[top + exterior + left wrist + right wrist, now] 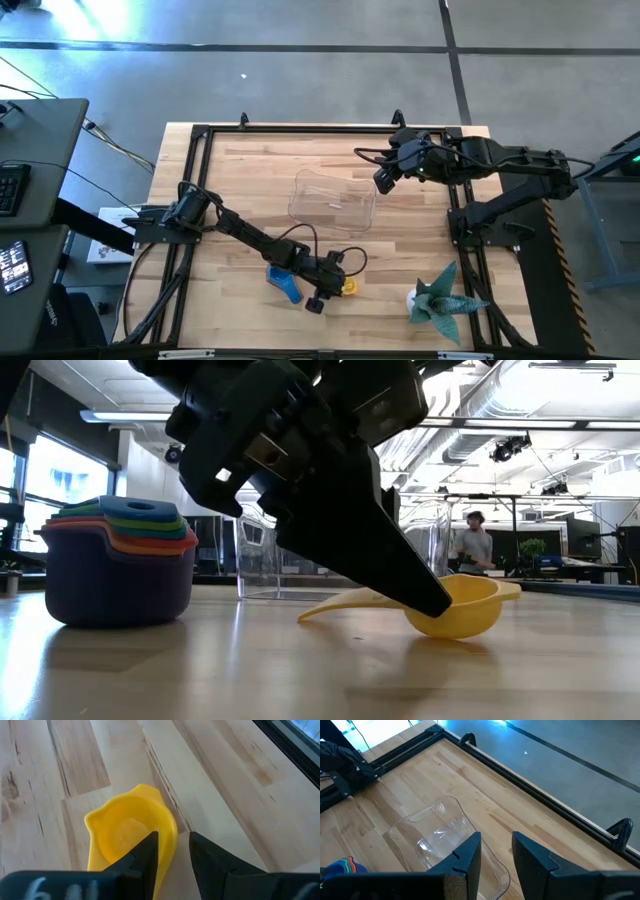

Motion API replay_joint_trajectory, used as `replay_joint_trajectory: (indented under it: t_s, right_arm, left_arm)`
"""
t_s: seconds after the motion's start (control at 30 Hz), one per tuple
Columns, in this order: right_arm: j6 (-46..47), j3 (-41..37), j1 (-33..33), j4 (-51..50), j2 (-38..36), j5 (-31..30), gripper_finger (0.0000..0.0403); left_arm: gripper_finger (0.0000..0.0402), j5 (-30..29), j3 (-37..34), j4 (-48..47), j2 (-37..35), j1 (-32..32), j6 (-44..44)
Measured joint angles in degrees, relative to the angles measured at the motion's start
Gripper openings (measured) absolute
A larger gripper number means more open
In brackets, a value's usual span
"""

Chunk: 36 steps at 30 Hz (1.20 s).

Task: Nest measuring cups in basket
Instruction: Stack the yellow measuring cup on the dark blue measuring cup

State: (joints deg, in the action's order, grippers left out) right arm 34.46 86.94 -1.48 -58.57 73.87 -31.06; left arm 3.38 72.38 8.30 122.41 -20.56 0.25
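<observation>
A: Now, the left tool (172,852) is closing on the yellow cup's (127,837) rim on the worktop (250,170), apart from the basket (333,200).
B: Risk?
A: The grip may be thin; it could slip. Right tool (495,852) waits, slightly spread.

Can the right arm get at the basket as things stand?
Probably yes. The right gripper hangs just beside the basket, which stands empty with nothing between them. The left gripper is busy at the yellow cup, well clear.
</observation>
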Motion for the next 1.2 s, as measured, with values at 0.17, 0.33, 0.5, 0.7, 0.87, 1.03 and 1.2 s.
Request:
replay_joint_trajectory:
  t_s: [0.17,0.33,0.5,0.7,0.87,1.03,1.2]
  right_arm:
    - [0.0,0.0,0.0,0.0,0.0,-0.01,0.0101]
    - [0.02,0.0,-0.02,0.0,0.0,0.01,0.0101]
    - [0.02,0.0,0.0,0.0,0.0,0.01,0.0101]
    - [0.02,0.0,0.0,0.0,0.0,0.0,0.0101]
    - [0.02,0.0,0.0,0.0,0.0,0.01,0.0101]
    - [0.02,0.0,-0.01,-0.02,0.0,0.0,0.0101]
    - [0.02,0.0,-0.01,-0.02,0.0,-0.01,0.0101]
  left_arm:
    - [0.0083,-0.63,0.0,0.06,0.0,0.03,0.0]
    - [0.0061,-3.14,0.0,0.35,0.0,0.04,1.95]
    - [0.0036,-3.26,0.0,0.39,0.0,0.07,2.96]
    - [0.0006,-3.25,0.0,0.7,0.0,0.04,3.02]
    - [0.0004,-3.24,0.0,0.6,-0.33,0.04,3.02]
    - [0.0002,-3.22,1.12,-0.16,-0.87,0.13,2.99]
    - [0.0001,-3.2,4.22,-2.32,-1.07,0.66,3.0]
